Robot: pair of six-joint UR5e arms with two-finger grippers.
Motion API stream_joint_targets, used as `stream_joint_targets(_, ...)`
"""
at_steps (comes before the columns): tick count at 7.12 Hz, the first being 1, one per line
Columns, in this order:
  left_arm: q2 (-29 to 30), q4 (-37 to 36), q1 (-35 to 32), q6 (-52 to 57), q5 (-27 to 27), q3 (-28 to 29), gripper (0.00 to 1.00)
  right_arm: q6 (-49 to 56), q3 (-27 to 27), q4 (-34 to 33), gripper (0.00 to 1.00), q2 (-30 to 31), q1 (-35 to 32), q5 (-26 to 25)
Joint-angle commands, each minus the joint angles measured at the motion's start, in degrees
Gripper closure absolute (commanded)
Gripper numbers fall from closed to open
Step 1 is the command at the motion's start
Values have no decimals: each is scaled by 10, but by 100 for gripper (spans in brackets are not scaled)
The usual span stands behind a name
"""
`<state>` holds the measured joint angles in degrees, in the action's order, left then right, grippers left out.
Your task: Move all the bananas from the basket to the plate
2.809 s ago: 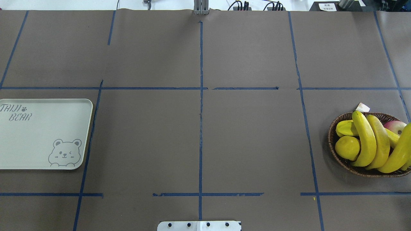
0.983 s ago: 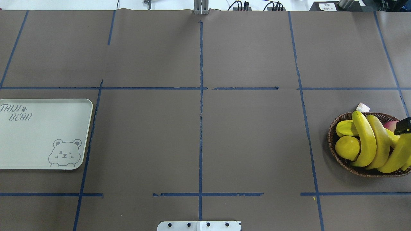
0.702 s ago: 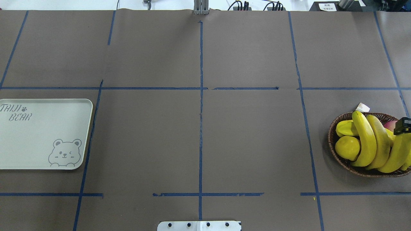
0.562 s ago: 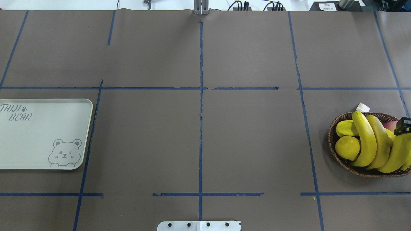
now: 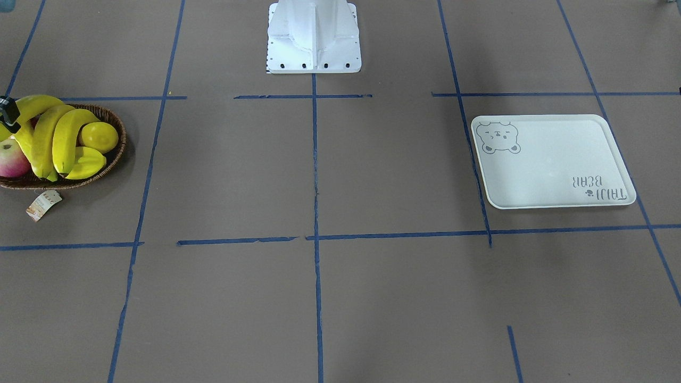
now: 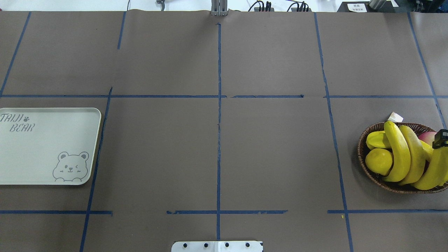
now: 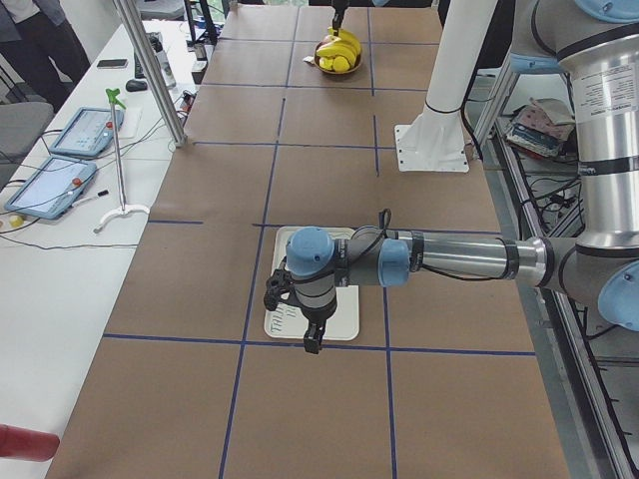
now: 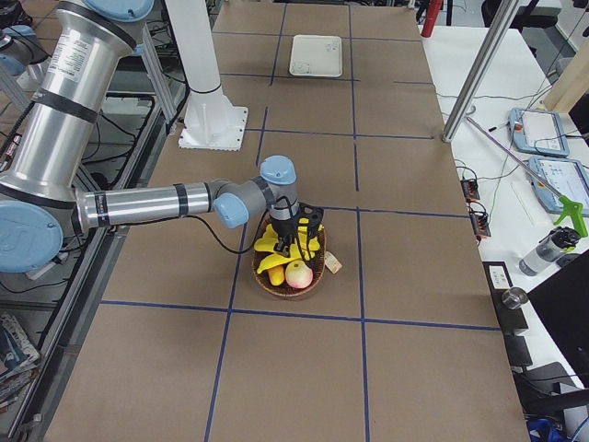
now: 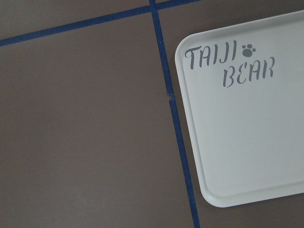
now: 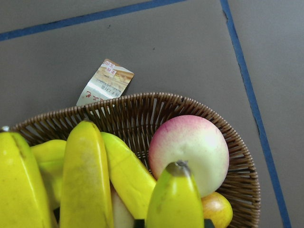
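The right gripper (image 6: 440, 140) is positioned at the basket (image 6: 359, 154), jaws apparently clamped on one banana (image 6: 432, 169) by its end, for lifting. The other bananas (image 6: 399, 150) are left inside. The plate (image 6: 45, 147) is set far from the basket. The left gripper (image 7: 308, 334) is held above it, jaw state indiscernible.

arms (image 7: 459, 257) — silver tubes, pale-blue caps | left tool (image 7: 291, 321), right tool (image 8: 294, 241) — black | pedestal (image 5: 314, 37) white, screwed

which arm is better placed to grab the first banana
Right. The right gripper hangs over the dark-brown woven wicker basket, at a long curved yellow banana; the left gripper is far off, above the off-white rectangular tray.
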<state>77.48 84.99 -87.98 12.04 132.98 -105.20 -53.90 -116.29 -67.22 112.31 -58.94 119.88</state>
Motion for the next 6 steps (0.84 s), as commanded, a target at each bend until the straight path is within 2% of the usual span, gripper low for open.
stream_joint_targets(1, 0, 0, 0, 1, 0, 0, 0, 48, -31, -3, 100, 39, -7, 41)
stream_joint_targets(3, 0, 0, 0, 0, 1, -1, 0, 106, -47, -4, 100, 65, -17, 96)
stream_joint_targets(6, 0, 0, 0, 0, 1, -2, 0, 129, -47, -4, 100, 52, -101, 174)
